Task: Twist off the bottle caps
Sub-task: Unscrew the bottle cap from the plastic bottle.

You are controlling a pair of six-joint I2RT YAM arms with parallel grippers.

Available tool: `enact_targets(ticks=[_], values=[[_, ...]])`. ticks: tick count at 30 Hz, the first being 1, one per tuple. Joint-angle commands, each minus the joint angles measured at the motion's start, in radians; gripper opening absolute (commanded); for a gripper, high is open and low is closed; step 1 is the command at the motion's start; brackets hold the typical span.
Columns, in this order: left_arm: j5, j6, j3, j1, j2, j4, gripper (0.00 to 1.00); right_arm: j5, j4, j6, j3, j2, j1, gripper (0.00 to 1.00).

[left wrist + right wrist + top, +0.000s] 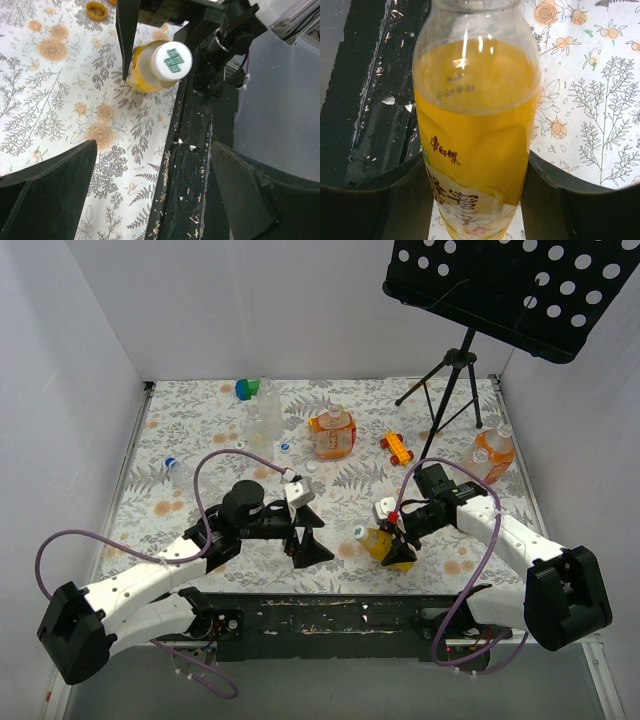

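Over to the right gripper (477, 212) first: clamped tight on the yellow bottle (477, 125), a black finger (390, 200) pressed against each side of the labelled lower body. Tipped well over in that grip, neck end pointing away from the right wrist and straight at the left gripper (308, 535). White cap (172, 59) sitting on the neck (green mark on top, plain as day from the left wrist).

Now the left side: fingers (50, 195) spread wide apart, holding nothing, cap out ahead of them and clear of both tips. Hanging over the near edge of the table (200, 420), flowered cloth below one finger, black base plate below the other. Beyond the held bottle from those fingers, a yellowish wheel of the toy car on the cloth.

Farther out past both grippers: a squat orange bottle (332, 433), a clear bottle (265, 412) beside it, an orange toy car (396, 447) ahead of the right gripper. Off past the right gripper's outer side, another orange bottle (493, 453). Off past the left arm's outer side, a small bottle (178, 474) with a blue cap (170, 463). A few loose caps (285, 448) on the cloth ahead of the left gripper.
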Motion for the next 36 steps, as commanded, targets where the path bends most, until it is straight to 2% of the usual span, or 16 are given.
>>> enact_targets(ticks=[1, 11, 19, 25, 27, 31, 34, 36], values=[[0.038, 0.030, 0.055, 0.006, 0.073, 0.097, 0.98, -0.007, -0.024, -0.018, 0.005, 0.011, 0.000, 0.12], [0.071, -0.013, 0.175, -0.018, 0.247, 0.180, 0.97, -0.001, -0.027, -0.017, 0.011, 0.026, 0.007, 0.12], [0.087, -0.007, 0.225, -0.070, 0.325, 0.175, 0.78, 0.003, -0.027, -0.015, 0.013, 0.030, 0.009, 0.12], [0.041, 0.002, 0.259, -0.093, 0.354, 0.149, 0.68, 0.004, -0.027, -0.012, 0.013, 0.032, 0.009, 0.11], [0.032, 0.005, 0.271, -0.099, 0.363, 0.131, 0.61, 0.004, -0.027, -0.014, 0.013, 0.030, 0.009, 0.11], [-0.008, -0.010, 0.294, -0.112, 0.373, 0.088, 0.36, 0.006, -0.025, -0.011, 0.011, 0.029, 0.009, 0.11], [-0.050, -0.062, 0.317, -0.112, 0.376, 0.047, 0.02, 0.007, -0.022, -0.006, 0.013, 0.032, 0.007, 0.11], [-0.085, -0.117, 0.343, -0.110, 0.382, 0.001, 0.00, 0.012, -0.010, 0.012, 0.013, 0.027, 0.009, 0.11]])
